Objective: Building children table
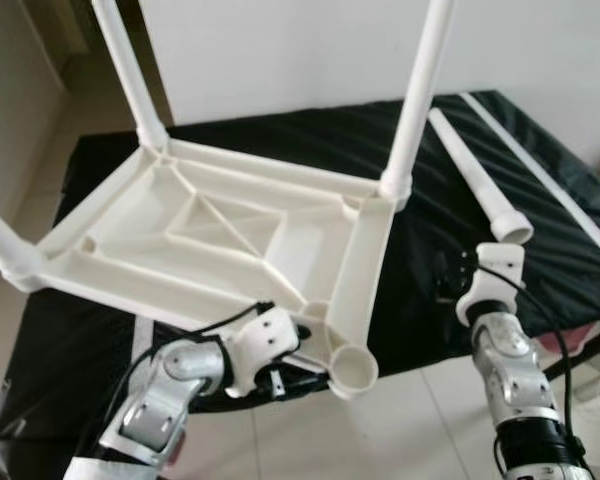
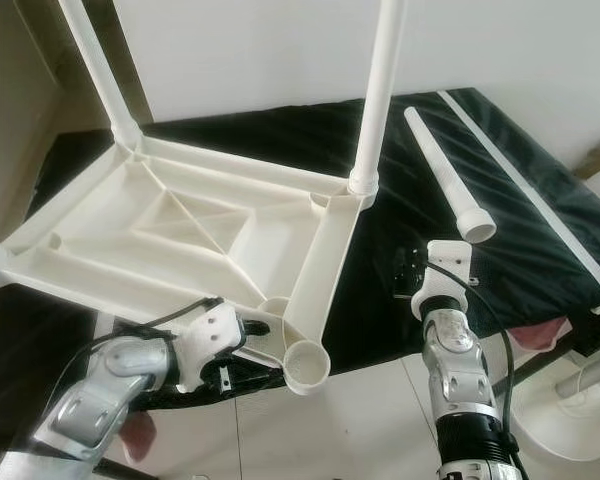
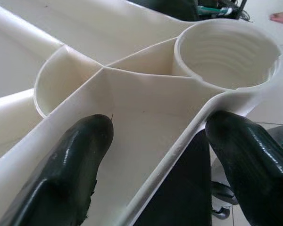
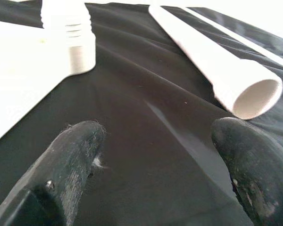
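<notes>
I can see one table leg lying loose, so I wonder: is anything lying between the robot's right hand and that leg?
Nothing visible does. The right hand is open over bare black cloth, and the loose leg lies just ahead of it with its open end toward the hand.

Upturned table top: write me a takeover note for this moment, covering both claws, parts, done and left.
Left claw: open, fingers straddling a rib of the upturned table top beside the empty corner socket.
Right claw: open, holding nothing, over the black cloth near the loose leg.
Done: three legs stand in their sockets, including the near-left one.
Left: probably pick up the loose leg and fit it into the empty socket, then turn the table upright.
</notes>
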